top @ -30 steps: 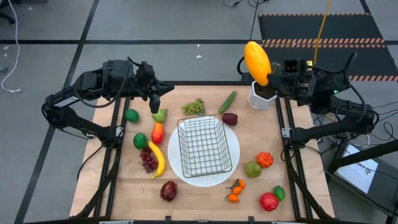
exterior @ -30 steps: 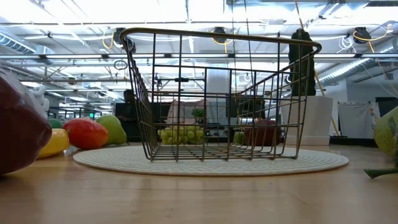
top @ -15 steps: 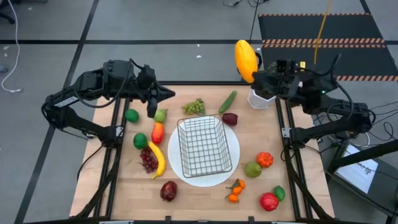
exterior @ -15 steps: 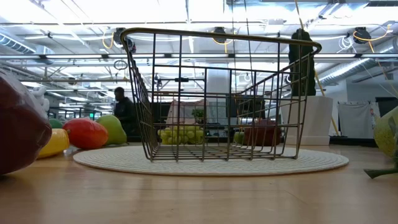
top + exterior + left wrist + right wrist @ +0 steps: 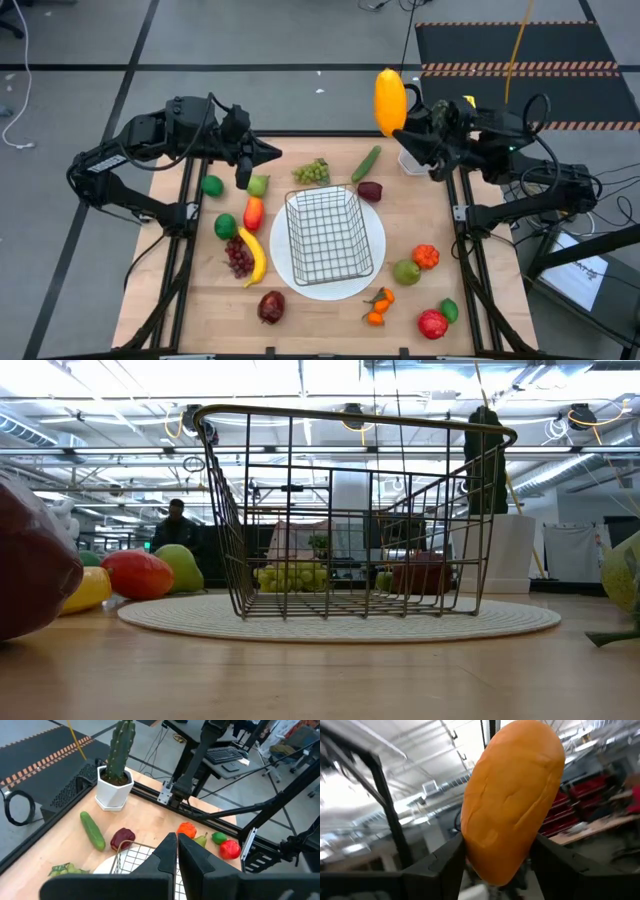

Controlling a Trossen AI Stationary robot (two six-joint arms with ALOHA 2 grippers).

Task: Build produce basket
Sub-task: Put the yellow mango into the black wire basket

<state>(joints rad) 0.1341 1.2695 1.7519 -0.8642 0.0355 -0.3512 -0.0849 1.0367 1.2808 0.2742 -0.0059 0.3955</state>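
The wire basket (image 5: 328, 235) stands on a round white plate (image 5: 375, 262) mid-table; the low view shows it (image 5: 355, 510) with nothing inside. Toy produce lies around it: green grapes (image 5: 312, 172), cucumber (image 5: 366, 163), banana (image 5: 252, 256), purple grapes (image 5: 238, 258), tangerines (image 5: 378, 305). My right gripper (image 5: 402, 128) is high over the far right corner, shut on an orange oblong fruit (image 5: 390, 100). My left gripper (image 5: 274, 150) hangs shut and empty above the far left, over a pear (image 5: 258, 185); its closed fingers (image 5: 177, 851) show in the left wrist view. My right gripper pinches the orange fruit's lower part (image 5: 495, 862) between its two fingers (image 5: 447, 857), one on each side. The fingers come from the table's right, slanting upward. The fruit stands nearly upright above them, lifted well clear of the table.
A white pot with a cactus (image 5: 115, 780) stands at the far right corner, under my right gripper. More fruit lies near right: an orange pepper (image 5: 426, 256), a green fruit (image 5: 406, 271), a red one (image 5: 432, 323). A dark red fruit (image 5: 271, 306) sits near left. A person (image 5: 177, 525) walks in the room behind.
My right gripper has rolled about its own line and shifted slightly toward the table's left; the orange fruit has swung from tilted to nearly upright, still held clear of the table. My left gripper has turned a little in place. The person in the background has walked leftward.
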